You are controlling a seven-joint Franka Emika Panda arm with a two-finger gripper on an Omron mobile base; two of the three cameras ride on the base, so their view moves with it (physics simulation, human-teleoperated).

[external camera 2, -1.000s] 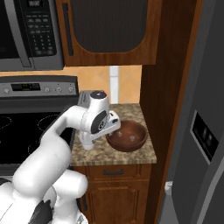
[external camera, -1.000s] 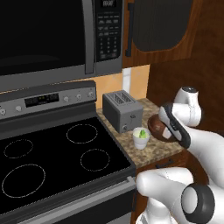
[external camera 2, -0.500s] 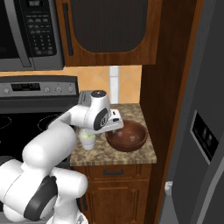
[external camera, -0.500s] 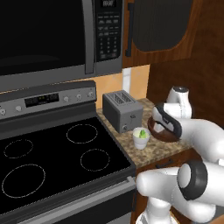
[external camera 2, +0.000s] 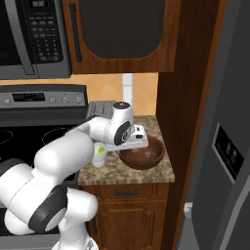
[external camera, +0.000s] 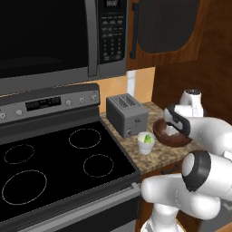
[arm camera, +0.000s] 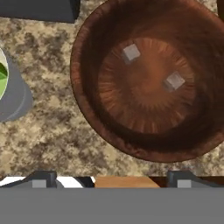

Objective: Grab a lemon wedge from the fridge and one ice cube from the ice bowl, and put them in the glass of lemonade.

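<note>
Over the ice bowl (arm camera: 148,83) the gripper (arm camera: 111,179) had been swung, fingers spread wide and empty; two ice cubes (arm camera: 131,52) lay inside, beside the glass of lemonade (external camera: 146,142), a green wedge seen in it

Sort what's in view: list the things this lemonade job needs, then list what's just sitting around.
Needed for the job:
- ice bowl, with two ice cubes inside
- glass of lemonade, green lemon wedge already in it
- fridge
- gripper, open above the bowl

Just sitting around:
- toaster
- stove
- microwave
</note>
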